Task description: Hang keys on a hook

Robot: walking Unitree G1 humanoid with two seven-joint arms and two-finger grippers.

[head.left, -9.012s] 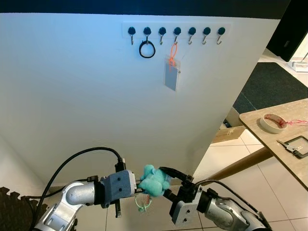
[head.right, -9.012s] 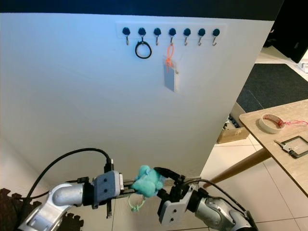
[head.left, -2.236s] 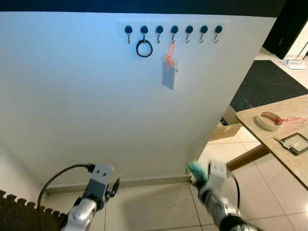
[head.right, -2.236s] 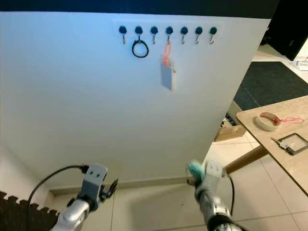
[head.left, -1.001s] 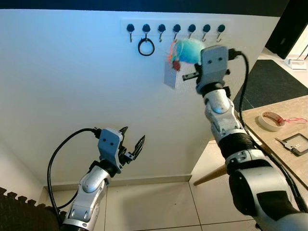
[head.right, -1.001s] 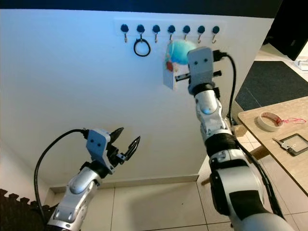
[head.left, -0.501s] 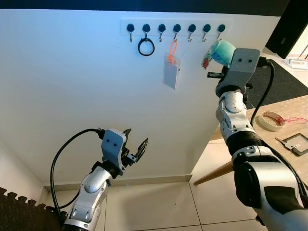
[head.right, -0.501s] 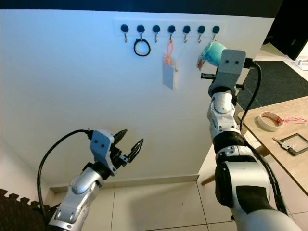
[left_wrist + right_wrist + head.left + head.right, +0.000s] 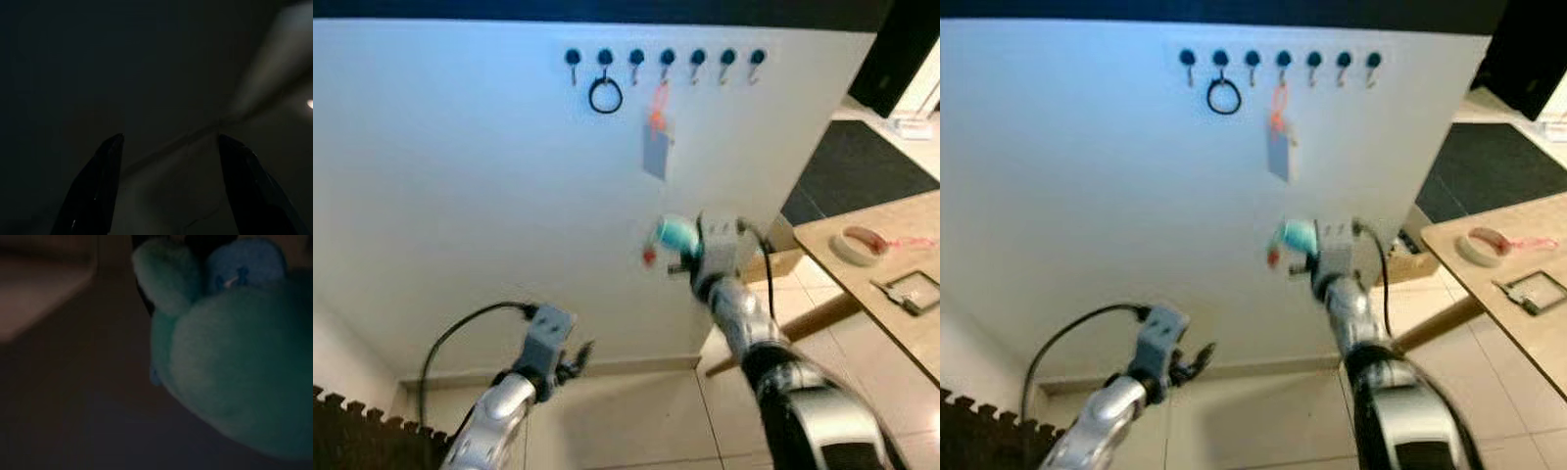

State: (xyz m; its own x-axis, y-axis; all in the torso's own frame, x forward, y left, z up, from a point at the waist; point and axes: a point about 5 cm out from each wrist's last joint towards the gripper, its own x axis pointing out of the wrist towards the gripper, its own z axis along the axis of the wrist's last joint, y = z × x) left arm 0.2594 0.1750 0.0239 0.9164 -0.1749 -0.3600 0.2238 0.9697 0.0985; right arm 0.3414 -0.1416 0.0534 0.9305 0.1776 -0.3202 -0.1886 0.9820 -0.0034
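The right gripper has its fingers clenched on the fluffy teal plush keychain, held mid-wall, well below the row of dark wall hooks. The left gripper hangs low, fingers spread and empty. The blurred swing risks the keychain's ring missing a free hook or snagging the orange-strapped badge holder.

Ring and tag on hooks, table right.

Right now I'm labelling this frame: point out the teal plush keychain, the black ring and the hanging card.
teal plush keychain (image 9: 675, 233), left eye view, plush body
black ring (image 9: 605, 95), left eye view, lower rim
hanging card (image 9: 655, 153), left eye view, card face
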